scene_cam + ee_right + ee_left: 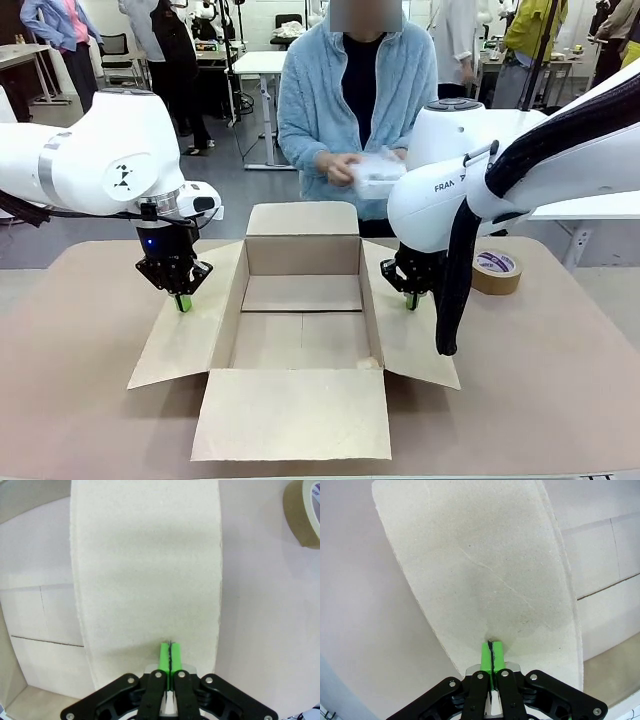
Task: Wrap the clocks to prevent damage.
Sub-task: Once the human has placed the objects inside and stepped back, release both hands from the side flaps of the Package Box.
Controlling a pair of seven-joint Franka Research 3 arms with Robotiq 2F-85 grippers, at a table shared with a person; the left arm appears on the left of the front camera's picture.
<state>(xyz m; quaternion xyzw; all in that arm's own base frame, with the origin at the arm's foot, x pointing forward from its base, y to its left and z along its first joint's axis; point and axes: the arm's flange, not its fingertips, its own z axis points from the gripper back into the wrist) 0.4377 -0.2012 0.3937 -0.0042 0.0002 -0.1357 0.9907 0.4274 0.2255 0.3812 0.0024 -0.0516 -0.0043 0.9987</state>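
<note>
Front view: an open cardboard box [300, 340] stands in the middle of the desk [80, 400] with its four flaps spread outward; a person [310, 90] stands at the far side.
Clocks [378, 172]: one whitish bubble-wrap bundle, held in the person's hands [337, 168] above the far edge of the desk, beyond the box; what is inside cannot be made out through the wrap.
Left claw [181, 297]: jaws together with nothing between them, green tips down on the box's left flap [185, 345].
Right claw [411, 297]: jaws together, nothing held, tips down on the right flap [418, 345].
Tape roll [496, 270]: brown, lying flat on the desk to the right of the box.
Left wrist view: close detail of the green pads [486, 655] pressed side by side, their tips meeting the pale cardboard flap; the box floor lies along the picture's right side.
Right wrist view: the same closed pads [164, 655] against the other flap, with the tape roll in the upper right corner and the box floor at the left.
</note>
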